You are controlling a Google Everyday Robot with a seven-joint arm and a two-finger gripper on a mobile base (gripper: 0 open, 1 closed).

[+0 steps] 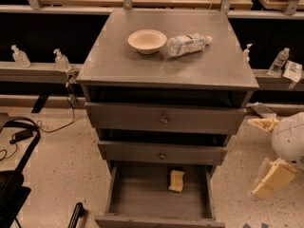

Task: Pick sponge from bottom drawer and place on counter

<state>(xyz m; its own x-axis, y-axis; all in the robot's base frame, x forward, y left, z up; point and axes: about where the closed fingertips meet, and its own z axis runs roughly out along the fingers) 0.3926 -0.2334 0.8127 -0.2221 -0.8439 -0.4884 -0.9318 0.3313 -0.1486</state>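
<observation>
Cream-yellow fingers (274, 177) first: what do we see of them?

We see two blocky pads spread well apart, with only speckled floor (61, 175) showing between them. The gripper (259, 156) hangs released at the right edge of the view, low beside the cabinet and next to a rounded white housing (290, 137).

And the room between it and the sponge?

We have open floor to the right of the cabinet. The bottom drawer (137, 194) is pulled out toward us. Its grey metal tray is open from above, with thin side walls and a front lip. The sponge (176, 180), a small pale-yellow soft block, lies flat on the tray floor. It sits right of centre and toward the back, just below the middle drawer front (190, 152). It is well apart from the gripper, and the drawer's right wall stands between them.

What do we find up top?

We find the counter (142, 65), a broad, scuffed grey metal sheet with a straight front edge. A cream bowl (147, 41) and a clear plastic bottle (187, 44) lying on its side sit near the back, just beside each other. The front half is bare metal.
</observation>
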